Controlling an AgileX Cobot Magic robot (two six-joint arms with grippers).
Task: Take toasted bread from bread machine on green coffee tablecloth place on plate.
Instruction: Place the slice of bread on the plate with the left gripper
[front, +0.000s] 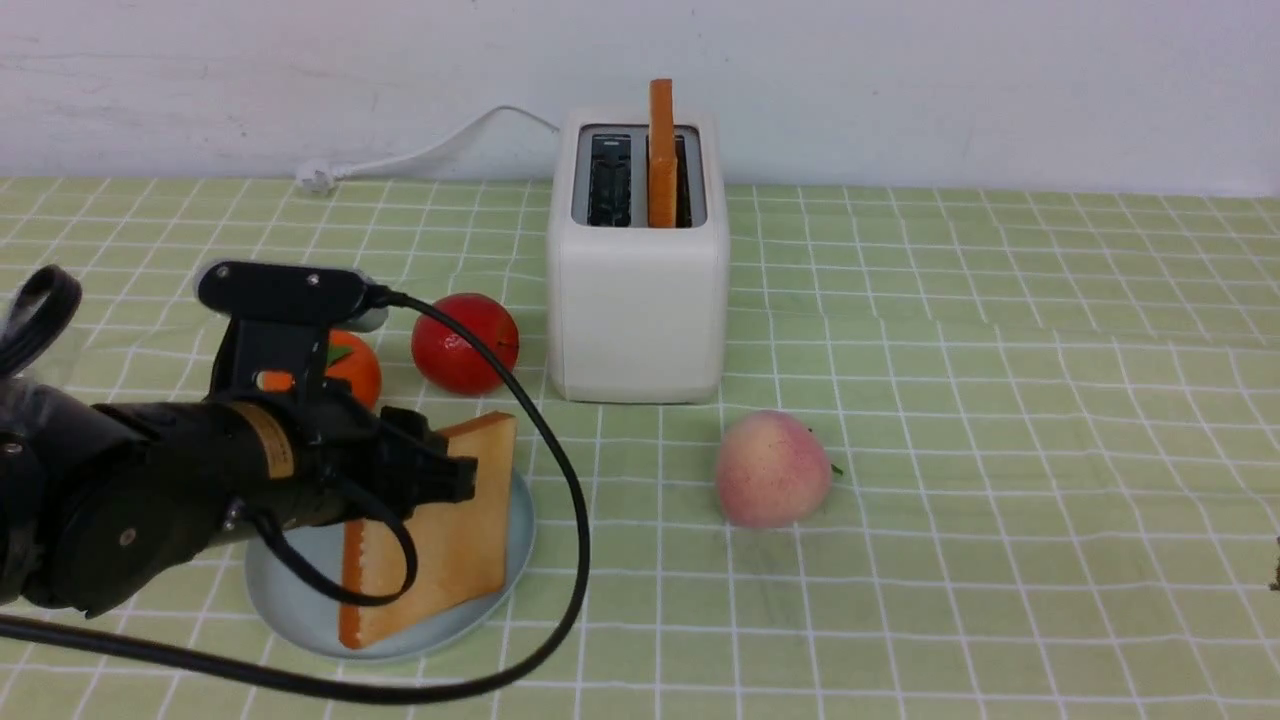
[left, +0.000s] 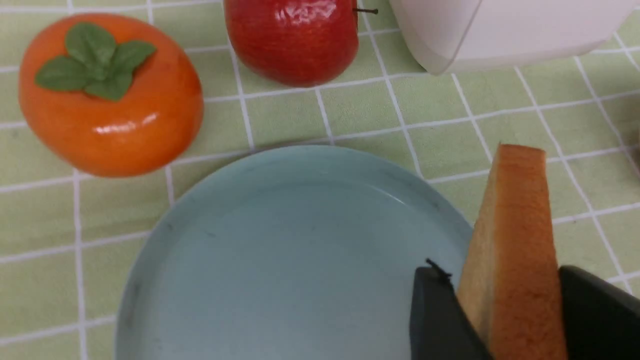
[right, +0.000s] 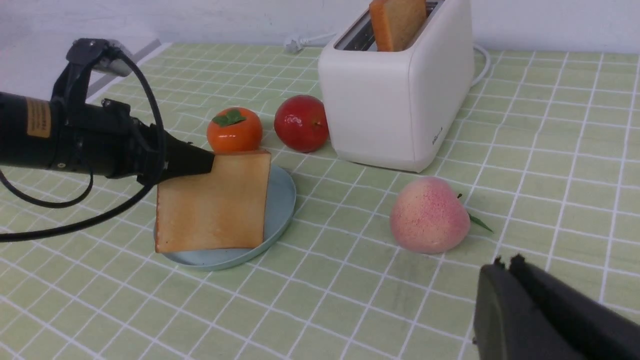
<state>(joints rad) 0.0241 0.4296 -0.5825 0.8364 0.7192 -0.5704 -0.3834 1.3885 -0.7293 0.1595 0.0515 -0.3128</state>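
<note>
One toasted bread slice stands tilted on the pale blue plate, its lower edge on the plate. My left gripper is at its upper corner, jaws open around it; one finger touches the crust and the other finger stands a little off the pale face. A second toasted bread slice sticks up from the right slot of the bread machine, on the green coffee tablecloth. My right gripper is shut and empty, held high, off to the right of the peach.
An orange persimmon and a red apple lie just behind the plate, left of the toaster. A peach lies in front of the toaster's right corner. The toaster's white cord runs along the back wall.
</note>
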